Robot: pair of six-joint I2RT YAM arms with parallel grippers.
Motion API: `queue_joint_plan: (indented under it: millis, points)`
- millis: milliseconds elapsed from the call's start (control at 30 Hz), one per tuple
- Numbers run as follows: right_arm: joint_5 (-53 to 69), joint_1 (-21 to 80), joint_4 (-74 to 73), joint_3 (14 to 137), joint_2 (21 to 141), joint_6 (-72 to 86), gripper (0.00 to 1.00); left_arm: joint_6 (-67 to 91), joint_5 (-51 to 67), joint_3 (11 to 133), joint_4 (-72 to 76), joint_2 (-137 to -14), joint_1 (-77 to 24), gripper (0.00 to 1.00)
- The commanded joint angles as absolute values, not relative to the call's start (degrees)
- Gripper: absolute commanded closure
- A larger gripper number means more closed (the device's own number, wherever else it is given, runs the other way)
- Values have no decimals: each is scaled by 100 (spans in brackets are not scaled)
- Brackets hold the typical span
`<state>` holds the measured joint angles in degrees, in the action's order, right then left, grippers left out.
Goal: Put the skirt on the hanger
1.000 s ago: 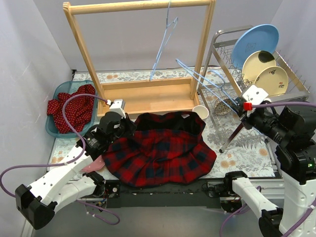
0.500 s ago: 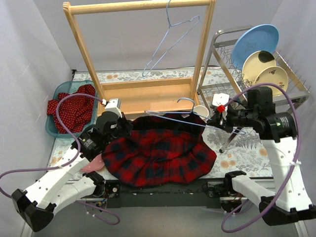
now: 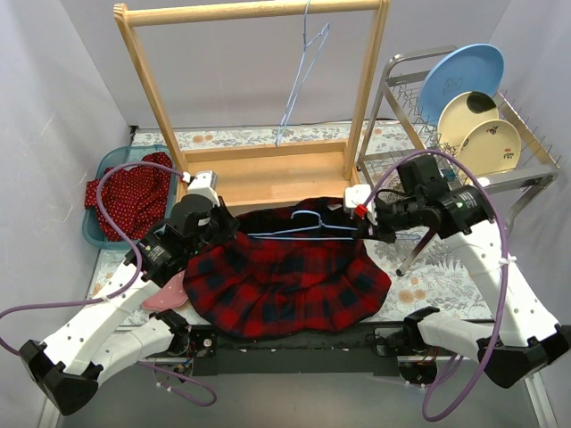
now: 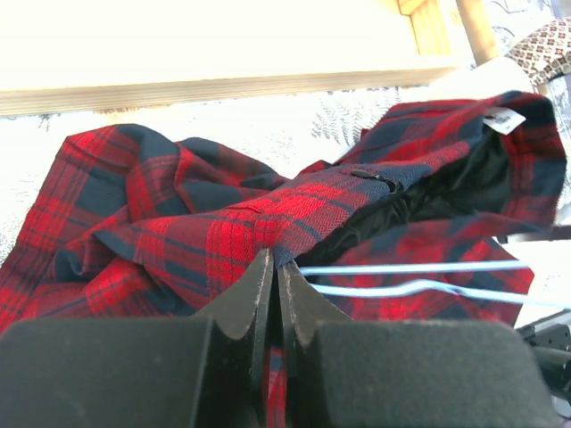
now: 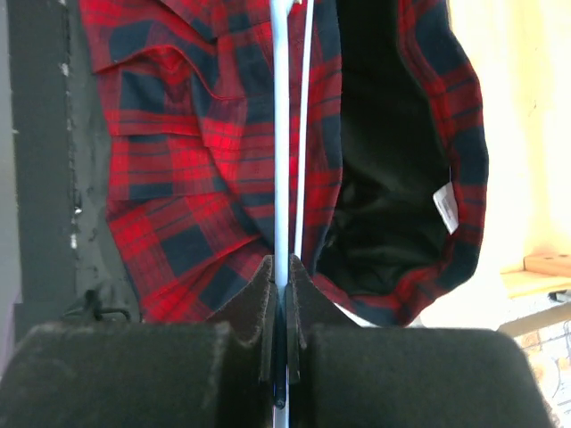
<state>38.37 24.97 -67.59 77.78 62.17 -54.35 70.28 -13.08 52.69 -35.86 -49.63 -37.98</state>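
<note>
The left arm stretches from the lower left toward centre frame, left gripper (image 3: pixel 234 230) pinched tight on the skirt (image 3: pixel 285 276). The right arm arches in from the right, right gripper (image 3: pixel 364 217) clamped on the hanger (image 3: pixel 294 234).

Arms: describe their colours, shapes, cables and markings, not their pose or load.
Both the left arm and right arm have white link shells with black joints. A lilac cable loops along each. The right wrist carries a small red tab. The left end effector and right end effector each have two black wedge-shaped fingers.
</note>
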Motion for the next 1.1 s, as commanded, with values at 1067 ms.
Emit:
queue_joint_plan:
  millis: [1067]
  points:
    - [4895,3384,-4685,8412,8156,-4632,99,6231,624,5661,-3059,-5300,-3771,100]
